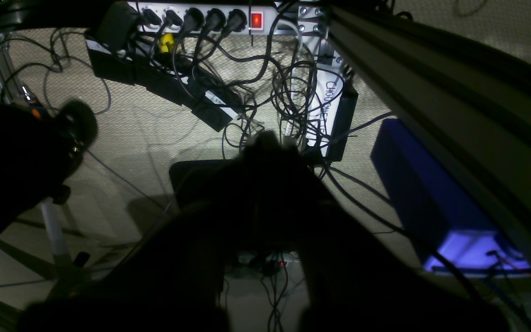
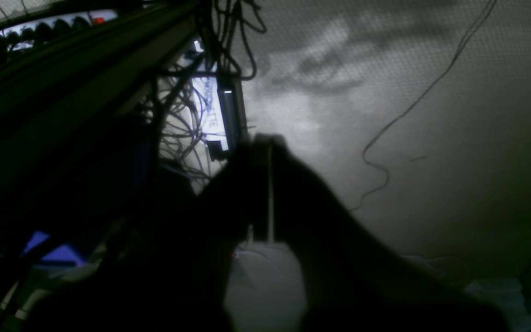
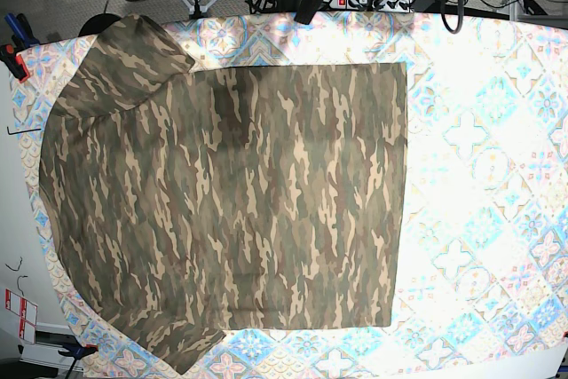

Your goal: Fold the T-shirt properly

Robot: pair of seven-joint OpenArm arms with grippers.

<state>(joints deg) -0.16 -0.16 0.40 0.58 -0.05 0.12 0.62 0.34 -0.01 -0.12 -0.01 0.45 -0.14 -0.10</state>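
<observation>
Along the near edge of the desk (image 3: 497, 343) in the base view, the lower sleeve of the T-shirt (image 3: 231, 210) reaches almost to the rim at the near left corner. The shirt lies spread flat across the left and middle of the blue-and-pink patterned tablecloth (image 3: 479, 175), its straight hem running near to far just right of centre, its other sleeve lying at the far left corner. Beyond the far edge, both arms hang below desk level over the floor. The left gripper (image 1: 270, 138) shows as a dark shape with its fingers pressed together, empty, above a tangle of cables (image 1: 293, 92) and a power strip (image 1: 201, 18). The right gripper (image 2: 265, 138) is likewise pressed together and empty.
</observation>
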